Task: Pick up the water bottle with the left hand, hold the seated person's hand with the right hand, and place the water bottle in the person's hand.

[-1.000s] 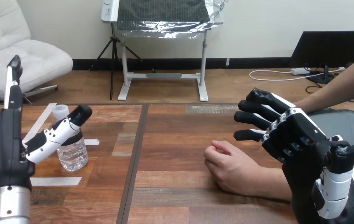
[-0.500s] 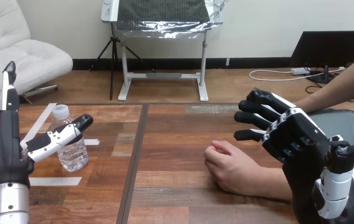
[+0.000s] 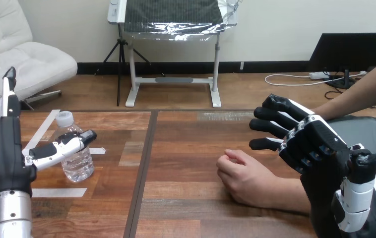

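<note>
two robot hands over wooden table (image 3: 186,148), left hand (image 3: 5,153) fingers straight, thumb across upright water bottle (image 3: 78,162) at table's left, right hand (image 3: 310,144) loosely spread, empty, near person's hand (image 3: 245,176) resting on table

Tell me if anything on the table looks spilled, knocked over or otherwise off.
Nothing stands out. The water bottle stands upright and capped on the table, with no spill around it. The white tape strips lie flat beside it, and the person's hand rests on the wood.

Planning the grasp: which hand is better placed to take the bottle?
Left. The left hand stands beside the bottle, thumb across its front; the right hand is across the table, by the person's hand.
</note>
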Motion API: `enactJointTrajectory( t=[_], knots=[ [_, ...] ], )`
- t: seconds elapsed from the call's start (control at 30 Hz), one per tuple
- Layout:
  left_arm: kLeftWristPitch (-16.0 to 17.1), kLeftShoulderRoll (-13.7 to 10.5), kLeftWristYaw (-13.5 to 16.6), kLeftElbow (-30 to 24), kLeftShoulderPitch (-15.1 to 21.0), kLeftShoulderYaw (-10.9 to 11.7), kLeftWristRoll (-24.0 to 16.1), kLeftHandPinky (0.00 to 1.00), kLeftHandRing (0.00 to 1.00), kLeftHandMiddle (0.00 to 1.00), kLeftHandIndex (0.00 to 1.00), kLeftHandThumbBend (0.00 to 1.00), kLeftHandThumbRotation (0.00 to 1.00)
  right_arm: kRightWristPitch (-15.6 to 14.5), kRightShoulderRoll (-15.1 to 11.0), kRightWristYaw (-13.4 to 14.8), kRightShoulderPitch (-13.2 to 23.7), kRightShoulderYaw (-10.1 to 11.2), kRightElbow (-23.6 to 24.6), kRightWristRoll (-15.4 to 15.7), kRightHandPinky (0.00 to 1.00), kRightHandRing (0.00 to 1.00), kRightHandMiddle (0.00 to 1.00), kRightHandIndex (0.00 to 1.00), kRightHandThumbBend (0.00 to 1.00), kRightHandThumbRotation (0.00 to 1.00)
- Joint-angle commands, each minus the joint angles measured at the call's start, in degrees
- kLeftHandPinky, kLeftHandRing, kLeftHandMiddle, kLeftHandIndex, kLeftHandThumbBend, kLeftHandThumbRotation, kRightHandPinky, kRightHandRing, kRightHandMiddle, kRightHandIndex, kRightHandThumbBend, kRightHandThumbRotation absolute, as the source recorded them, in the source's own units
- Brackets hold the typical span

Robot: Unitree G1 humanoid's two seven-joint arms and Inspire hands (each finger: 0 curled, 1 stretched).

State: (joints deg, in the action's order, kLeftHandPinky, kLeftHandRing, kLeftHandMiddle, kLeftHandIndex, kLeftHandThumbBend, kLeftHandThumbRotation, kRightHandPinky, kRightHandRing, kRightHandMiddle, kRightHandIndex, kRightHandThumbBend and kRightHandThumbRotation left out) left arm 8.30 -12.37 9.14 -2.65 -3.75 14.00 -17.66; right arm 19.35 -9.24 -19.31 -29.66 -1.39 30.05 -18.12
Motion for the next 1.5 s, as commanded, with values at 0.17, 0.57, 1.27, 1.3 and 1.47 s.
enactJointTrajectory(
  t=[0.17, 0.57, 1.27, 1.3, 1.47],
  knots=[
    [2.9, -2.2, 1.9, 7.4, 5.9, -1.0, -0.2, 1.00, 1.00, 1.00, 1.00, 1.00, 0.00, 0.2, -0.3, -0.3, 3.2, 0.6, 1.1, -0.6, 0.67, 0.77, 0.79, 0.80, 0.83, 1.00],
    [4.6, -3.7, 3.5, 16.0, 9.1, -1.6, -0.8, 1.00, 1.00, 1.00, 1.00, 1.00, 0.00, 0.4, -0.4, -0.5, 3.4, 0.8, 1.0, -0.5, 0.67, 0.77, 0.79, 0.80, 0.83, 1.00],
    [8.3, -5.6, 4.4, 31.7, 16.4, -2.6, 1.8, 1.00, 1.00, 1.00, 1.00, 1.00, 0.00, 0.0, -0.4, -0.7, 3.7, 1.0, 1.0, -0.6, 0.67, 0.76, 0.79, 0.80, 0.83, 1.00],
    [8.5, -5.6, 4.6, 32.3, 16.7, -2.7, 1.9, 1.00, 1.00, 1.00, 1.00, 1.00, 0.00, -0.1, -0.4, -0.7, 3.7, 1.0, 1.0, -0.6, 0.67, 0.76, 0.79, 0.80, 0.83, 1.00],
    [9.8, -5.9, 4.5, 36.4, 18.7, -2.7, 2.8, 1.00, 1.00, 1.00, 1.00, 1.00, 0.01, 0.1, -0.4, -0.9, 3.8, 1.0, 0.8, -0.7, 0.67, 0.76, 0.79, 0.79, 0.83, 1.00]
  ],
)
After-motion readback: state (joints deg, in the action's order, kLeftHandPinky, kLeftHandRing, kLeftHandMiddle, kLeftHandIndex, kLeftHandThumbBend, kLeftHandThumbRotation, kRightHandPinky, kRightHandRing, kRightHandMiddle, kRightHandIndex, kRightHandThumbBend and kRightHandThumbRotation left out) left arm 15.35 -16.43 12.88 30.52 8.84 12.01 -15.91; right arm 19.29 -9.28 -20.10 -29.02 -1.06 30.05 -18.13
